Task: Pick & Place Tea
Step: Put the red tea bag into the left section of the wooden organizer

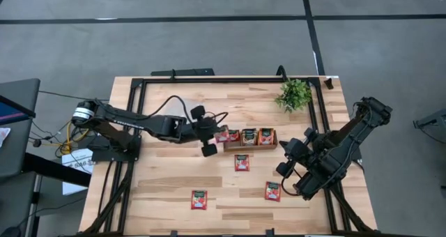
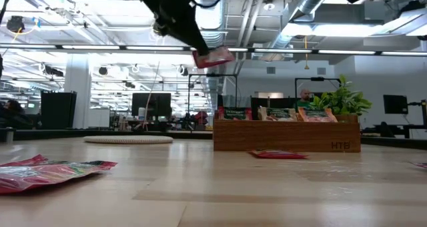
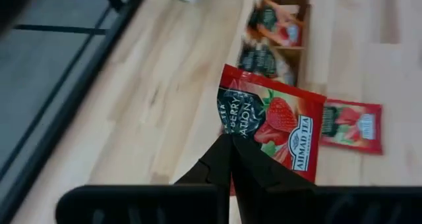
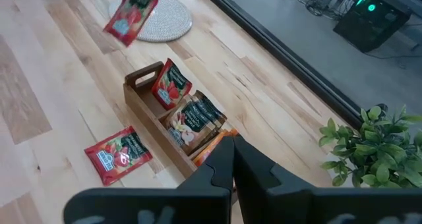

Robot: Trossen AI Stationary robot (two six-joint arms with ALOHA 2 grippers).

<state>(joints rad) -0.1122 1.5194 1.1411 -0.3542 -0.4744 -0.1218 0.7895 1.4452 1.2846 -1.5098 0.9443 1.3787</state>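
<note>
My left gripper (image 1: 214, 134) hangs above the table just left of the wooden tray (image 1: 249, 145), shut on a red strawberry tea sachet (image 3: 277, 128). The tray's three compartments each hold upright sachets (image 4: 173, 85). Three more red sachets lie flat on the table: one in front of the tray (image 1: 242, 162), one near my right gripper (image 1: 272, 191), one toward the near edge (image 1: 199, 200). My right gripper (image 1: 284, 159) waits shut to the right of the tray, touching nothing. My left gripper pinches the red sachet between its two fingertips at the edge beside its dark band (image 3: 232, 128). The sachet is lifted clear of the table; in the low view it sticks out from the fingers, slightly tilted (image 2: 213, 57).
A small green plant (image 1: 294, 94) stands near the far right corner. A round woven disc (image 4: 161, 20) lies left of the tray. Black frame rails (image 1: 129, 118) run along the table's edges. Bare wood shows at the near left.
</note>
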